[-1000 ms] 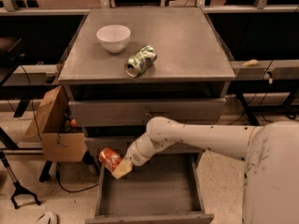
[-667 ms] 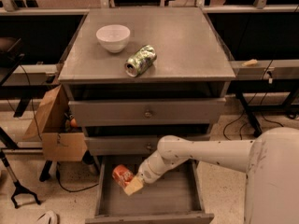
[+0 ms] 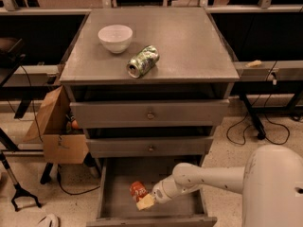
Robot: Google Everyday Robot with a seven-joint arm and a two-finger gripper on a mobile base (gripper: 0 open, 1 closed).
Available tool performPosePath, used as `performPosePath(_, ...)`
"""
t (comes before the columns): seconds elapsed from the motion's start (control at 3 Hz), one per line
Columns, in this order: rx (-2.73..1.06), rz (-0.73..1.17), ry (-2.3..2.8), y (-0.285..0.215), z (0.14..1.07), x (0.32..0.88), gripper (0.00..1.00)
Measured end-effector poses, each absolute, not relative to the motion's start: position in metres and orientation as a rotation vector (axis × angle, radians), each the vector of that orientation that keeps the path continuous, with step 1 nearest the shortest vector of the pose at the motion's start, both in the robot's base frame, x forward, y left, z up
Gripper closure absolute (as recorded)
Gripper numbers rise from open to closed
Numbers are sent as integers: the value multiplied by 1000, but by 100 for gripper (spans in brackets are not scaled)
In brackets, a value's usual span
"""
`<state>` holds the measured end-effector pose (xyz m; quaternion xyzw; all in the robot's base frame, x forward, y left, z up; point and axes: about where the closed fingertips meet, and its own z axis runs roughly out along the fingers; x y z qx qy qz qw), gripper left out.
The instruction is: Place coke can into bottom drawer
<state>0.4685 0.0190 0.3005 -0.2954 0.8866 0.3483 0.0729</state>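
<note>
The coke can (image 3: 138,191), small and red with white lettering, is held inside the open bottom drawer (image 3: 118,178), left of centre. My gripper (image 3: 145,200) reaches down into the drawer from the right on a white arm and holds the can. Its tan fingertips (image 3: 146,203) show just below the can.
A white bowl (image 3: 115,37) and a green-and-silver can (image 3: 143,61) lying on its side rest on the cabinet top (image 3: 189,41). The two upper drawers with round knobs are closed. A cardboard box (image 3: 57,126) stands left of the cabinet. Cables lie on the floor at right.
My gripper has carried the coke can from above the drawer's left rim down and right into the bottom drawer. The arm has lowered with it.
</note>
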Motion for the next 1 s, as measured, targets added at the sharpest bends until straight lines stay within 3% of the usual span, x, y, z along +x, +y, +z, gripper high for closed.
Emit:
performPosePath(0.67,-523,1015,2810,13,211,506,100)
performPosePath(1.0,-318,1030,2829,10,175,505,82)
